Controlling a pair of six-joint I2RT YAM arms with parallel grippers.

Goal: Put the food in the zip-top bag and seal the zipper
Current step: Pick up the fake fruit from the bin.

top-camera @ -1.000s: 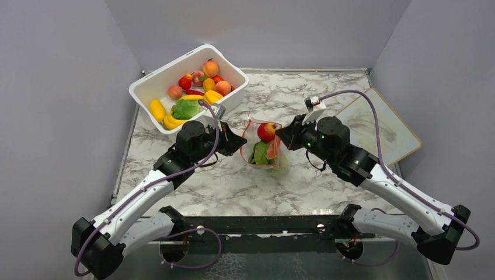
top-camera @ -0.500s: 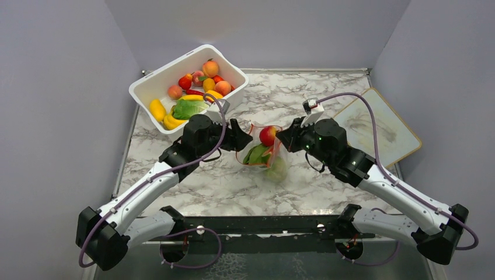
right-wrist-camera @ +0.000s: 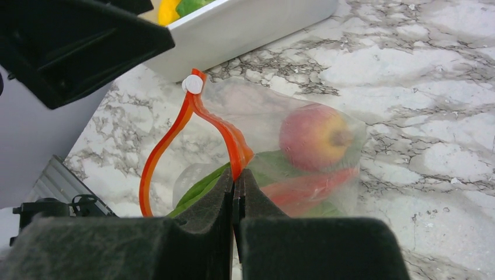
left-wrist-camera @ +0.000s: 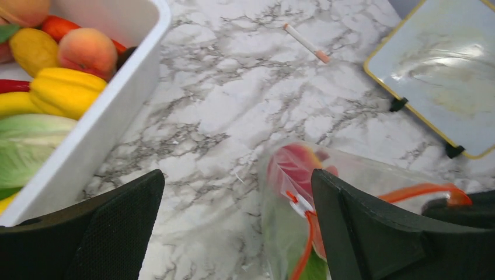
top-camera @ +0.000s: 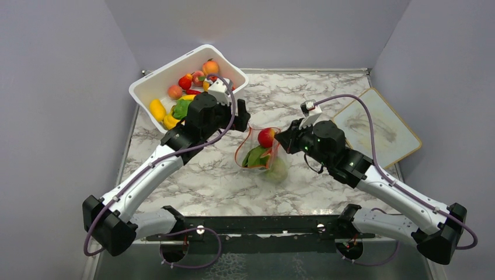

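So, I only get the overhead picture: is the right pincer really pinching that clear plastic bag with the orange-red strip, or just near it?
Observer: Its wrist camera shows the right pincer shut on the orange-red zipper strip of the clear plastic bag.
Operator: And the left one?
Observer: The left pincer is open and holds nothing; the marble table and part of the bag show between its fingers.
Operator: Is the bag zipped?
Observer: No. The small white slider sits at the end where the strip's two sides meet.
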